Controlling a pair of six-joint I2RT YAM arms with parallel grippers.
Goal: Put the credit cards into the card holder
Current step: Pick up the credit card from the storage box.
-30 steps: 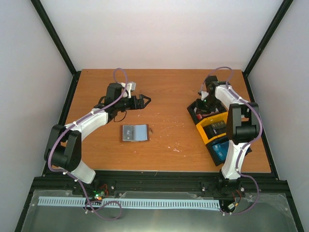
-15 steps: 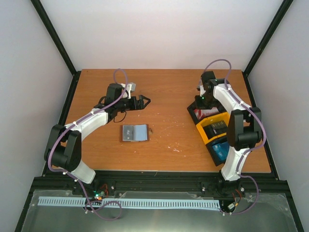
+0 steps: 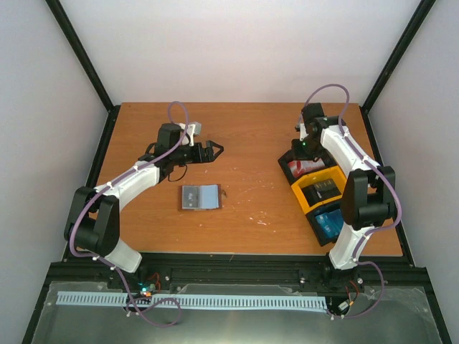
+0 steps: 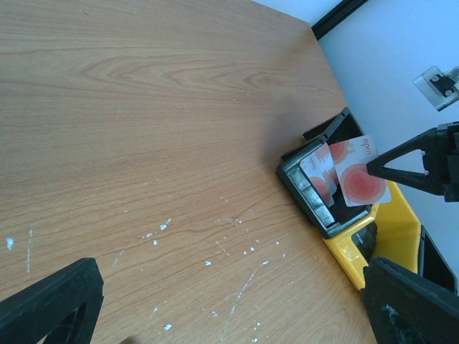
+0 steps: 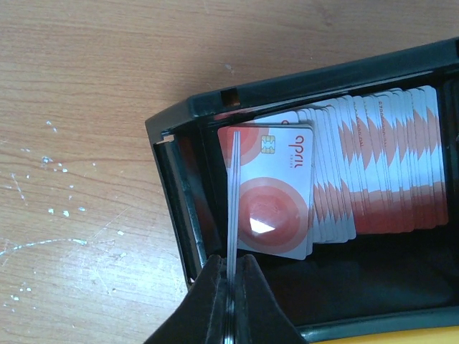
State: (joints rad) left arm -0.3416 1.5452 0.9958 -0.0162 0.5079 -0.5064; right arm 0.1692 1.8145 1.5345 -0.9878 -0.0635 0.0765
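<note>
My right gripper (image 5: 231, 261) is shut on the edge of thin red and white credit cards (image 5: 232, 193), held upright over the black tray (image 5: 179, 186). More red and white credit cards (image 5: 373, 165) stand stacked in that tray. The left wrist view shows the held card (image 4: 358, 175) lifted above the tray in the dark right fingers (image 4: 416, 161). The card holder (image 3: 200, 196) lies open on the table, its grey-blue inside facing up, left of centre. My left gripper (image 3: 215, 150) hangs open behind it, holding nothing.
A yellow tray (image 3: 310, 192) with dark cards and another black tray (image 3: 320, 233) with blue cards sit nearer along the right side. Black frame posts border the table. White scuffs (image 4: 244, 279) mark the wood.
My right gripper has shut on the red and white cards in the black tray, and its arm has risen a little. The left arm and card holder are unchanged.
</note>
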